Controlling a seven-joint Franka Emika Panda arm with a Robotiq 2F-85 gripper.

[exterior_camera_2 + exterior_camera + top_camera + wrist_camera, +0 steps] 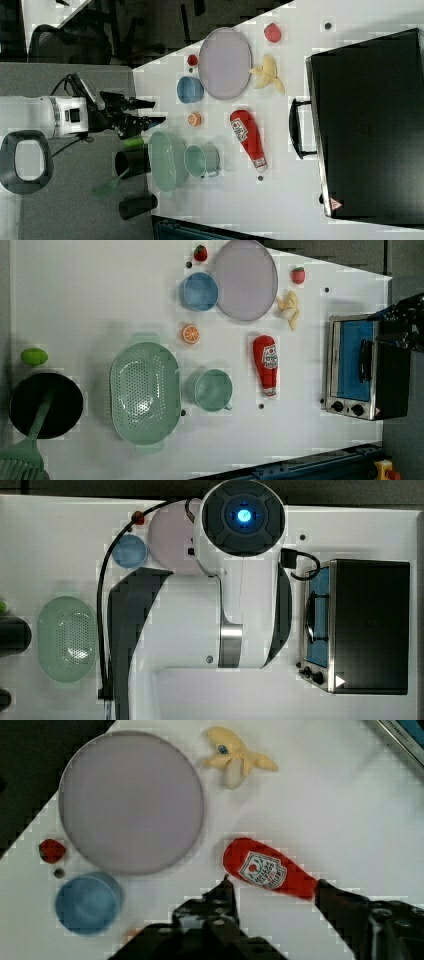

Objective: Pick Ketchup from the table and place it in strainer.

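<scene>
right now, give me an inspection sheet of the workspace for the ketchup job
surface: white table, no spills seen
job's things: ketchup lies flat on the table between the green mug and the toaster oven; strainer has nothing in it
clutter: lilac plate, blue cup, two strawberries, banana, orange slice, lime, black pan with a green spatula
grippers: gripper open, holding nothing, up off the table
cables: black cable runs alongside the arm in the top view
surroundings: a chair beyond the table
</scene>
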